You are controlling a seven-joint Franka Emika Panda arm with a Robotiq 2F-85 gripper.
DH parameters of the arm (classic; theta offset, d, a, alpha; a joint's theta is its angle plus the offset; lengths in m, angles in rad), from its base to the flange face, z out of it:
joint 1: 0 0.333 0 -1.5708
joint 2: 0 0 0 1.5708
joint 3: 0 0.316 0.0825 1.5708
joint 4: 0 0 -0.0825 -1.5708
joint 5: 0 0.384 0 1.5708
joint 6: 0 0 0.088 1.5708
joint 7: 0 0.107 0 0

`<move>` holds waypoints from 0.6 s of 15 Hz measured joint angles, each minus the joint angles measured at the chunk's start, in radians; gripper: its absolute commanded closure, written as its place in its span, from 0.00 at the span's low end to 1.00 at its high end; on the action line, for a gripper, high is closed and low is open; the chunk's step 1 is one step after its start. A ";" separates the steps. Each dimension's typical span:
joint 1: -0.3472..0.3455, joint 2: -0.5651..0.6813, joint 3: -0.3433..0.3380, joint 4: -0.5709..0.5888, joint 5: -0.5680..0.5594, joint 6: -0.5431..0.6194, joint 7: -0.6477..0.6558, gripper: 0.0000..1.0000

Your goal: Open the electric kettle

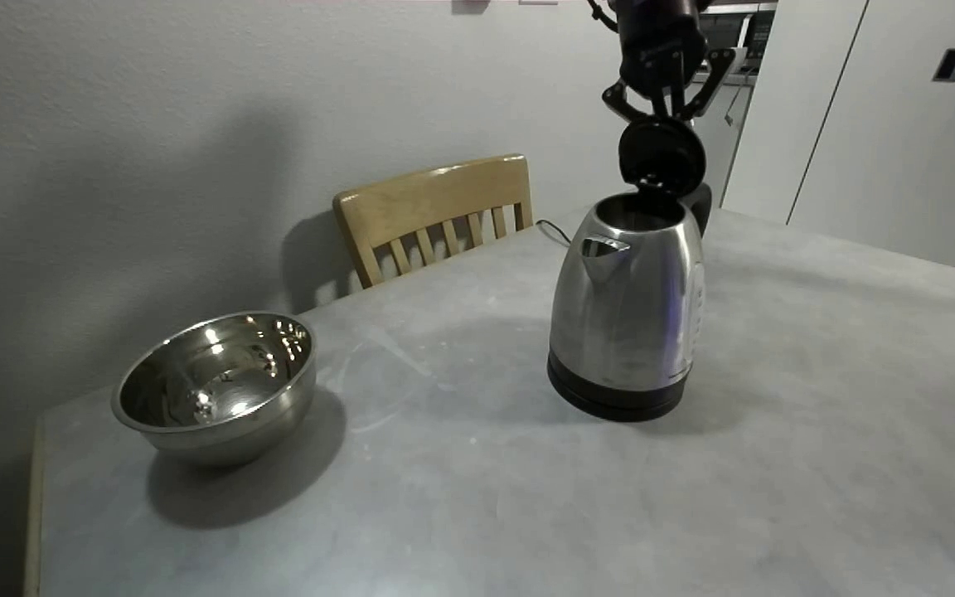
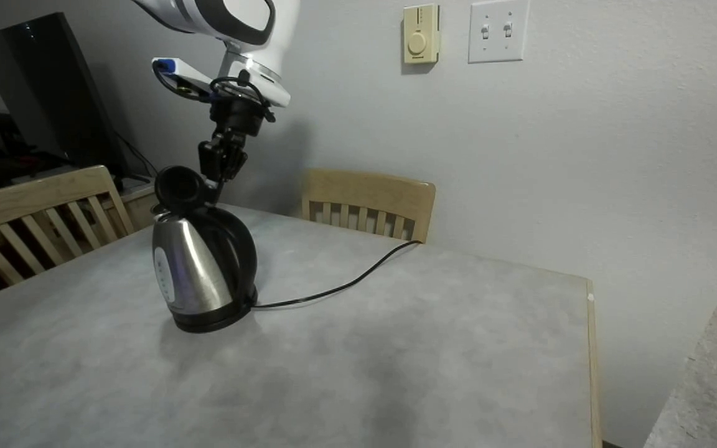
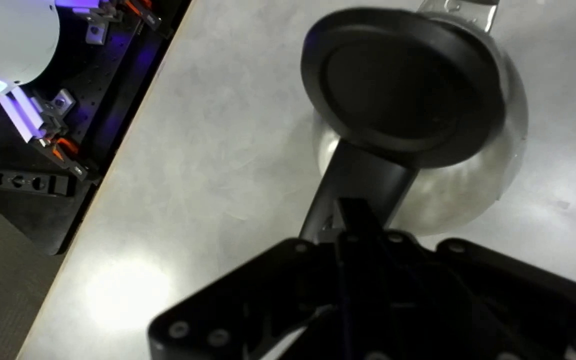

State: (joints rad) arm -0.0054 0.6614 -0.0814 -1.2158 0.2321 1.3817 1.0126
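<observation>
Grey tabletop (image 1: 428, 522) fills the near part of both exterior views. Left of the middle in an exterior view, a white robot arm (image 2: 281, 37) reaches down from above. Wooden chairs (image 2: 371, 185) stand at the table's far side. The electric kettle (image 1: 622, 323), of brushed steel, stands upright on the table, right of the middle in an exterior view. Well apart from it, on the left, sits a wide, shiny steel bowl (image 1: 270, 427). A black gripper (image 1: 668, 108) hangs just behind the raised lid (image 1: 661, 153), above the handle (image 2: 243, 242); its fingers (image 3: 355, 215) are drawn together, and I see nothing held between them. Whether they touch the kettle I cannot tell. The round black lid stands nearly vertical on the handle side, so the kettle is uncovered. A thin black cord (image 2: 340, 289) runs from the base (image 2: 209, 320) to the far edge. The little spout (image 1: 606, 255) faces near and left.
</observation>
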 measured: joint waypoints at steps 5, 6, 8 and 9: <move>0.021 -0.105 0.003 -0.045 0.000 0.026 -0.026 1.00; 0.022 -0.130 0.004 -0.063 0.000 0.035 -0.033 1.00; 0.023 -0.175 0.004 -0.099 0.000 0.050 -0.050 1.00; 0.024 -0.195 0.004 -0.116 0.000 0.057 -0.058 1.00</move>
State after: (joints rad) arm 0.0183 0.4668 -0.0769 -1.3323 0.2321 1.4387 0.9543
